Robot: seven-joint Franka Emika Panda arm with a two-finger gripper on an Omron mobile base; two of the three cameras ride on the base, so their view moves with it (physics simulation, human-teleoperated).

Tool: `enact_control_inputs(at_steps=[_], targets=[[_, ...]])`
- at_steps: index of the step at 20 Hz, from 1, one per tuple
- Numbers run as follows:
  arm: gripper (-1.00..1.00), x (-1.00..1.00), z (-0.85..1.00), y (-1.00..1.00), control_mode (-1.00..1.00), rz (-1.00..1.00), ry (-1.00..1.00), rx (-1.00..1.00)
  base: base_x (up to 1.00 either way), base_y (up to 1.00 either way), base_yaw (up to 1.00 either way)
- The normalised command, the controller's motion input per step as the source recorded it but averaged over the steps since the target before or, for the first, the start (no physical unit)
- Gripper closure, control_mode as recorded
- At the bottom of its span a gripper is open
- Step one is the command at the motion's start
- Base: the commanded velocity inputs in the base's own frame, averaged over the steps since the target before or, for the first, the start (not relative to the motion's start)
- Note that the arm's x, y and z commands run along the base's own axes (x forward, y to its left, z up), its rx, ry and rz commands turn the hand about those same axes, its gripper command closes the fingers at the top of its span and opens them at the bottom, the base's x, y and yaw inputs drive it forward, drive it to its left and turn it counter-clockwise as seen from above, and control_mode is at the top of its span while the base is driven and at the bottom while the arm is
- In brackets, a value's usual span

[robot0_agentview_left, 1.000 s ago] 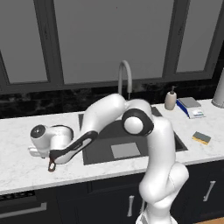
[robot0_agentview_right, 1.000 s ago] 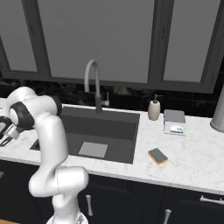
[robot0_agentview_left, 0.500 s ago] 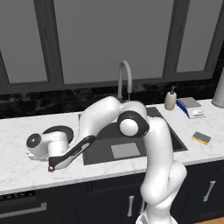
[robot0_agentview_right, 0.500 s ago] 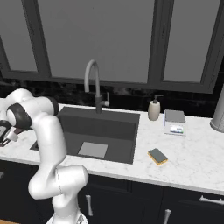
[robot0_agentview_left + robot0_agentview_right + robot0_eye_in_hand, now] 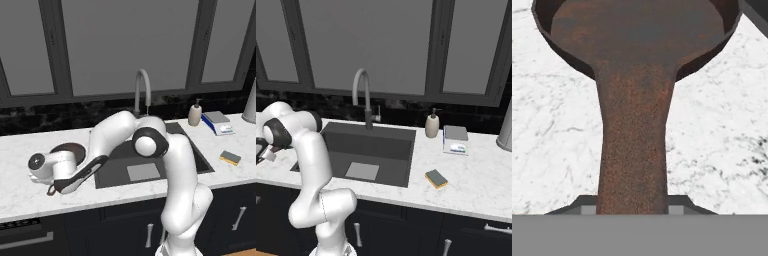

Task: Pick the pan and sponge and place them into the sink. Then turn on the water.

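A white marble counter is carrying everything, with a dark sink sitting in its middle. To the left of the sink, the brown pan is lying on the counter, its handle pointing toward the front edge. To the right of the sink, the yellow sponge is lying near the front edge. A beige soap bottle and a blue-and-white flat box are standing close to the back edge. A grey cylinder is standing at the far right end.
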Motion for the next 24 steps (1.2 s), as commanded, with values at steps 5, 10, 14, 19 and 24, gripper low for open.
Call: enact_control_inputs(at_steps=[5, 10, 14, 19, 24], targets=[[1.0, -0.15, -0.17, -0.48, -1.0, 0.0, -0.07, 0.03, 0.0, 0.0, 0.0], [1.0, -0.27, 0.04, -0.61, -1.0, -0.02, -0.12, 0.08, 0.0, 0.0, 0.0], [1.0, -0.39, 0.84, -0.3, -1.0, -0.04, -0.24, 0.06, 0.0, 0.0, 0.0], [1.0, -0.3, 1.0, -0.26, -1.0, -0.14, -0.09, 0.05, 0.0, 0.0, 0.0], [1.0, -0.15, 0.89, -0.28, -1.0, -0.28, 0.15, 0.07, 0.0, 0.0, 0.0]])
